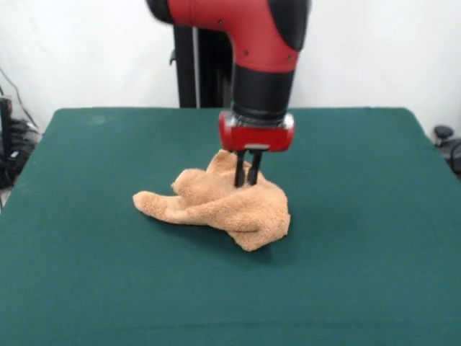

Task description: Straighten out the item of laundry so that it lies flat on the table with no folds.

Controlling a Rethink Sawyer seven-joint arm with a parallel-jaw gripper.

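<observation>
A white wall [86, 50] fills the background behind the table. At the left edge, a dark piece of equipment [6, 119] stands against the wall, with a tangle of black cables [16, 155] bunched below it, and 1 thin cable [13, 90] runs up the wall above. At the right edge, a small black object with a round knob [443, 133] shows, its lower part cut off by the picture's edge.
</observation>
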